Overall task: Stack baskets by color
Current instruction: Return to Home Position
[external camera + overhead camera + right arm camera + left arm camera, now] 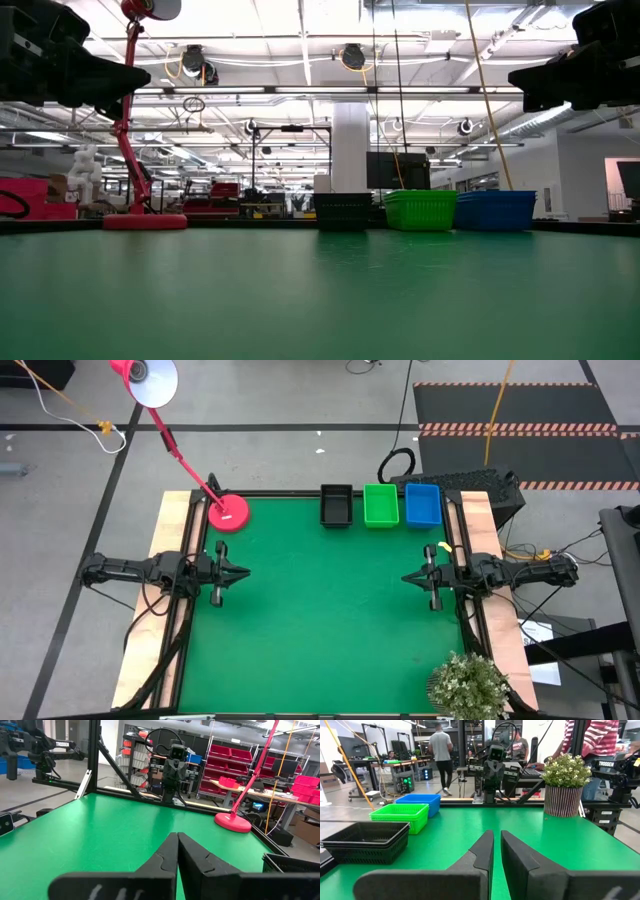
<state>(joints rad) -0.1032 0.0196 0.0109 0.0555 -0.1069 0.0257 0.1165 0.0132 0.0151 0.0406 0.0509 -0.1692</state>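
Dark fingers of the left end effector (pixel 496 837) fill the foreground of the left wrist view, drawn together with only a thin slit between them and nothing held. Seen from above, it sits at the left edge of the green worktop (pixel 320 630), pointing inward. The right end effector (pixel 405 578) sits opposite at the right edge, facing it. In its own wrist view its fingers meet at the tips, also empty. Both hang above the surface, well apart from the baskets.

All the baskets stand in a row at the far edge of the worktop, sorted by colour: black baskets (pixel 336 506) nearest the middle, green baskets (pixel 381 505) just beside them, blue baskets (pixel 423 504) at the right end. The black pile shows layered rims in the left wrist view. A pink lamp base (pixel 228 513) rests near the far left corner, and a potted plant (pixel 468 682) stands at the near right corner.
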